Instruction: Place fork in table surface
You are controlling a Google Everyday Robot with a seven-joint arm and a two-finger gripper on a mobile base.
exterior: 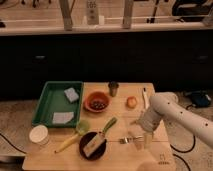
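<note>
The small silvery fork (126, 140) lies flat on the light tan wooden table surface (120, 154), near its front right. My gripper (141, 141) hangs from the white arm (170, 110) on the right and points down, with its tip just right of the fork's handle end. Whether it touches the fork cannot be made out.
A green tray (50, 102) with two sponges sits at the left. A red bowl (96, 102), a metal cup (114, 88), an orange fruit (131, 102) and a white utensil (145, 96) stand at the back. A dark bowl (92, 145), a green-handled utensil (108, 125), a yellow-handled utensil (72, 138) and a white cup (39, 134) are at the front left.
</note>
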